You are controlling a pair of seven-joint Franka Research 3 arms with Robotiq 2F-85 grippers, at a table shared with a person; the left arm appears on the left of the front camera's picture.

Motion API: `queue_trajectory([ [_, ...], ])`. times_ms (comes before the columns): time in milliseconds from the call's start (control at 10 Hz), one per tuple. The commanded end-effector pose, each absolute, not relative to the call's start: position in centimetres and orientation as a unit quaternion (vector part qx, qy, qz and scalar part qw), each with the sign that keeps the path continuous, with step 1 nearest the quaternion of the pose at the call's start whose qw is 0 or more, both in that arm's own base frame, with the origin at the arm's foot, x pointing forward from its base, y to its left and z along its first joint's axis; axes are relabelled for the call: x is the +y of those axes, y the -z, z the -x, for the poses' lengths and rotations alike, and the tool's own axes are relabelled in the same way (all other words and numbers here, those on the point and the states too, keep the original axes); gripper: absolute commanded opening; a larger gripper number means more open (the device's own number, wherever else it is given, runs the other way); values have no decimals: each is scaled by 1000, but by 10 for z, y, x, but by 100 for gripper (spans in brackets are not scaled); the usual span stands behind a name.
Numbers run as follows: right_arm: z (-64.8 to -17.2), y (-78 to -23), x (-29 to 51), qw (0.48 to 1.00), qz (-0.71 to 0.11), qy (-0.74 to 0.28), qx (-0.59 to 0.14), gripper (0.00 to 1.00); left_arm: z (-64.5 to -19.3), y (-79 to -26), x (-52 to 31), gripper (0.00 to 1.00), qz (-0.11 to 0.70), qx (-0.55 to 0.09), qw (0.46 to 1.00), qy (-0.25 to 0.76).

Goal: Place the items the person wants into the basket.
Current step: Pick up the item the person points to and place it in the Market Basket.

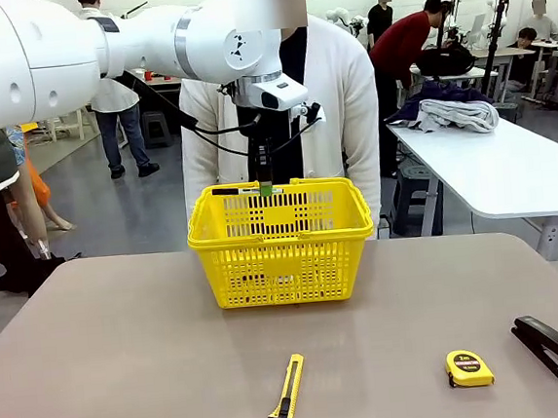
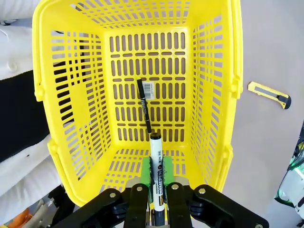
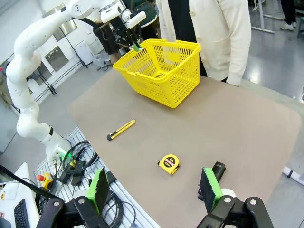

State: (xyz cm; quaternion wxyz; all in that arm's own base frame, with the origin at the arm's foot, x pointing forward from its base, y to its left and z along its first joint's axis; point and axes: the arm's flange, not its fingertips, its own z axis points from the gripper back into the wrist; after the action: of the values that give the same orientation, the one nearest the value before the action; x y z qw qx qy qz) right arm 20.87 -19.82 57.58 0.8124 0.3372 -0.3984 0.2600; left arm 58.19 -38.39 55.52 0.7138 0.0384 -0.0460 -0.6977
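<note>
Pens first: the white-barrelled pen (image 2: pixel 156 176) is pinched between the green pads (image 2: pixel 146 167) of the left arm's jaws, which are closed tight on its barrel. It is held level above the basket (image 1: pixel 281 236). The black pen (image 2: pixel 144 105) lies flat on the basket's lattice floor, with a small white label near one end. From the front, the left arm (image 1: pixel 99 49) reaches across from the side and hangs its jaws just above the basket's far rim.

The basket stands on the surface (image 1: pixel 126 359) towards its far edge, with the person (image 1: pixel 347 95) in a white cardigan close behind it.

The utility knife (image 1: pixel 286 392) lies on the surface near the robot's edge, well apart from the basket. Off to its right sit the yellow tape measure (image 1: pixel 469 367) and, beside that, the black stapler (image 1: pixel 547 346).

The right arm's jaws stand wide open with nothing between the fingers (image 3: pixel 99 189). They hover above the near edge of the surface, with the tape measure and stapler just ahead of them.
</note>
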Motion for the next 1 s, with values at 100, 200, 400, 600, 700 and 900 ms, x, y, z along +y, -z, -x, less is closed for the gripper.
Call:
queue_trajectory([
  [100, -211, -577, -198, 803, -344, -264, -409, 100, -577, -555, -382, 11, -42, -47, 714, 697],
  [200, -211, -577, -198, 803, -344, -264, -409, 100, -582, -555, -384, 11, -38, -46, 714, 698],
  [400, -211, -577, -198, 803, -344, -264, -409, 100, -610, -513, -388, 11, -8, -42, 692, 721],
  [600, -211, -577, -198, 803, -344, -264, -409, 100, -631, -487, -399, 11, 24, -57, 675, 736],
  [700, -211, -577, -198, 803, -344, -264, -409, 100, -643, -473, -400, 11, 38, -61, 675, 734],
  [900, -211, -577, -198, 803, -344, -264, -409, 100, -661, -452, -404, 11, 56, -53, 679, 730],
])
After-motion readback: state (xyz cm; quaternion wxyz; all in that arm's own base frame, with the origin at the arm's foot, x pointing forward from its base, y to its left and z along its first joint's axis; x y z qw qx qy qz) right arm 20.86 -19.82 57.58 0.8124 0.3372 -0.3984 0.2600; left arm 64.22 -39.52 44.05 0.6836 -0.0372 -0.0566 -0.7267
